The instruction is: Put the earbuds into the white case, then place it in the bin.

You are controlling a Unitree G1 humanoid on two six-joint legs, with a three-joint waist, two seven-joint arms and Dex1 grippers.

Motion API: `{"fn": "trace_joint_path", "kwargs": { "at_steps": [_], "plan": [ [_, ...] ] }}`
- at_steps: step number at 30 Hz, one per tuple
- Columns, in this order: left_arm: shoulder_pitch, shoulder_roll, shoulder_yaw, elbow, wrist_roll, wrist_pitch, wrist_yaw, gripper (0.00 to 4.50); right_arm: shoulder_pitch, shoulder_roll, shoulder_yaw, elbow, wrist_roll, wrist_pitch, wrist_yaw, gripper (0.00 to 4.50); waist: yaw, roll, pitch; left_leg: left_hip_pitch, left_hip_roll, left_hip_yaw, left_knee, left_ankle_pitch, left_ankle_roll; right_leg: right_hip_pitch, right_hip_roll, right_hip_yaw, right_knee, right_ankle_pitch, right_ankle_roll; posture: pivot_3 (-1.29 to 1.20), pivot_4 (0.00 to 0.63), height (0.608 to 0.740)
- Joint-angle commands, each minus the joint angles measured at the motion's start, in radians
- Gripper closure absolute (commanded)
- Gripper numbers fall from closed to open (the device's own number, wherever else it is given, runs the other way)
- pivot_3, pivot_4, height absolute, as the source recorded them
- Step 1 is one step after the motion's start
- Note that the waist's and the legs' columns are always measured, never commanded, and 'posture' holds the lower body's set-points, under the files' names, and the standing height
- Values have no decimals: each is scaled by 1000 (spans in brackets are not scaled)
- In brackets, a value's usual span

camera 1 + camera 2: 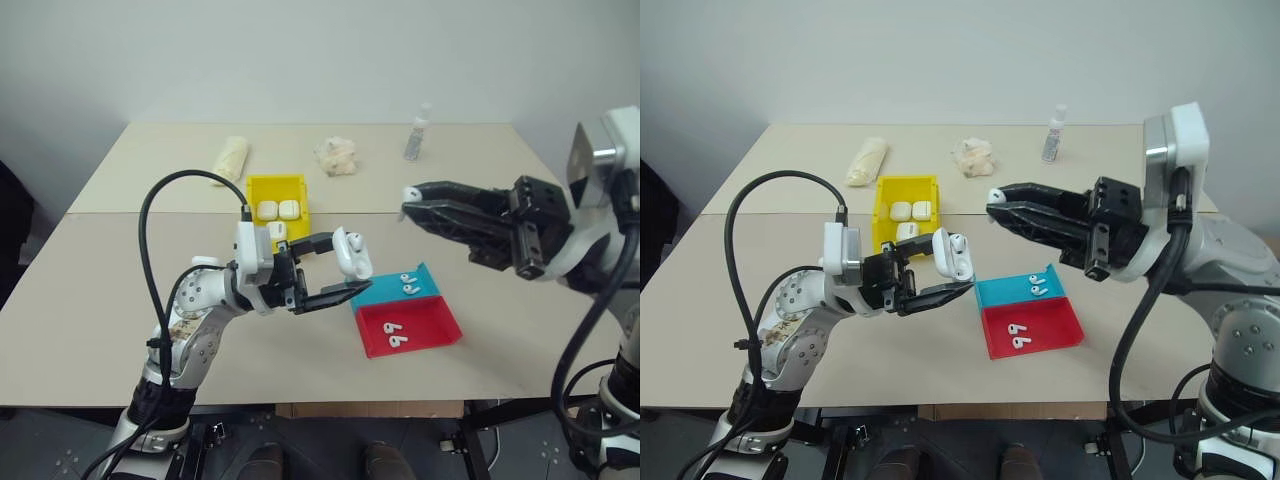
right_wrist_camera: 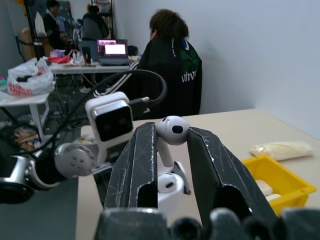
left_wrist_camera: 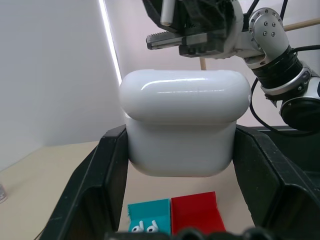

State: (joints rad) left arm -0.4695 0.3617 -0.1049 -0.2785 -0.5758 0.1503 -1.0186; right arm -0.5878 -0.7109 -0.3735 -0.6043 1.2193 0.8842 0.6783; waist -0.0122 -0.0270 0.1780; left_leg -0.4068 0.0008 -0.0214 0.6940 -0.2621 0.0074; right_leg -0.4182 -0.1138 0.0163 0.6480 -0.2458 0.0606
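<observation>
Two grippers: both were raised above the table [image 1: 120, 300], tips facing each other.
Left gripper [image 1: 335, 268]: clenched on the white case [image 1: 353, 253], held in the air with its lid open.
Right gripper [image 1: 412, 200]: fingers pinched one earbud [image 2: 171, 131] at the tips, close to the case.
Other earbuds: one pair lay in the teal tray [image 1: 380, 293], one pair in the red tray [image 1: 430, 328].
Bin [image 1: 262, 188]: yellow, behind the left gripper, holding white cases.
</observation>
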Motion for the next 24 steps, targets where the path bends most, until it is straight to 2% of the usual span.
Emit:
{"fn": "trace_joint_path", "kwargs": {
  "at_steps": [1, 7, 24],
  "plan": [
    [-30, -17, -5, -2, -11, -15, -15, 1708, 54, 24, -2, -85, 99, -35, -95, 3503, 0, 0, 0, 0, 0, -1, 0, 0, 0, 0, 0, -1, 0, 0, 0, 0, 150, 740],
    [-33, -32, -8, 7, -4, -17, -23, 1708, 107, 11, 55, -118, 66, -55, -126, 3503, -1, 0, 0, 0, 0, 0, 1, 0, 0, 0, 1, 0, 0, 0, 0, 0, 150, 740],
    [-15, -36, 3, 0, 18, -25, -11, 1708, 165, -36, 150, -93, -88, -121, -18, 3503, 0, 0, 0, 0, 0, -1, 1, 0, 0, 1, 1, 0, -1, 0, 0, 0, 150, 740]
  ]
}}
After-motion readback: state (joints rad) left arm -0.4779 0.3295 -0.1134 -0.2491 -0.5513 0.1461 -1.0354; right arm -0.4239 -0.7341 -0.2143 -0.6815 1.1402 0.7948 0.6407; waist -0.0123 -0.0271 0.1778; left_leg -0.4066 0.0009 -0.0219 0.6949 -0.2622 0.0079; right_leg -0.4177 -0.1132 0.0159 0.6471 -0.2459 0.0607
